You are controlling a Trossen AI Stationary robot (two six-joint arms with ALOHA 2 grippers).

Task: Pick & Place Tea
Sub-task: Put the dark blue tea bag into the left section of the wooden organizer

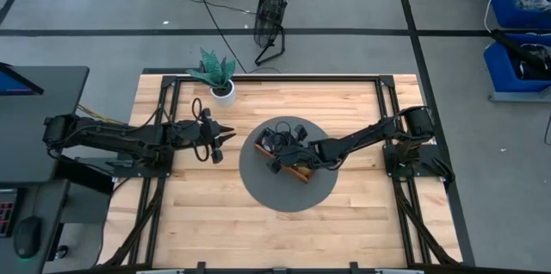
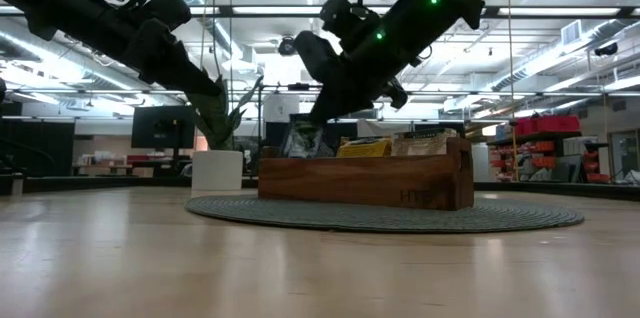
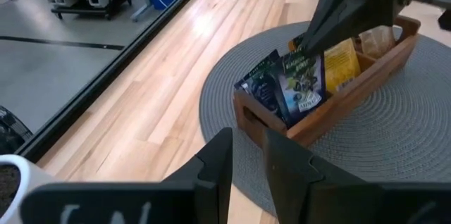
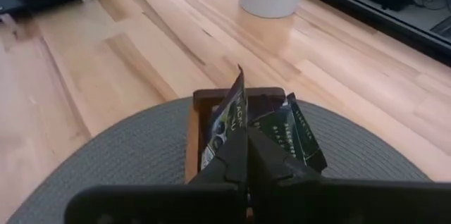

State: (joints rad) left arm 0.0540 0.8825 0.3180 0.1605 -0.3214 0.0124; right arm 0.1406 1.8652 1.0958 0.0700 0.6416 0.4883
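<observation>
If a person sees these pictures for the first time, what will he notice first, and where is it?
The eye goes first to the right gripper, shut on a dark blue tea sachet at the end compartment of the wooden tray. The tray stands on a round grey mat in the middle of the table. The left gripper waits above the bare wood left of the mat, not far from a small potted plant at the far edge.

**Tea sachets, standing in wooden tray**

Dark blue sachets [image 3: 299, 83]: two or three, printed fronts, upright and leaning at the tray's end compartment, one pinched at its top edge by the right gripper [image 4: 246, 155]. Orange-yellow sachet [image 3: 342, 63]: upright in the next compartment. Pale beige sachets [image 3: 377, 39]: upright farther along. Wooden tray [image 3: 352, 86] lies on the round grey mat.
</observation>
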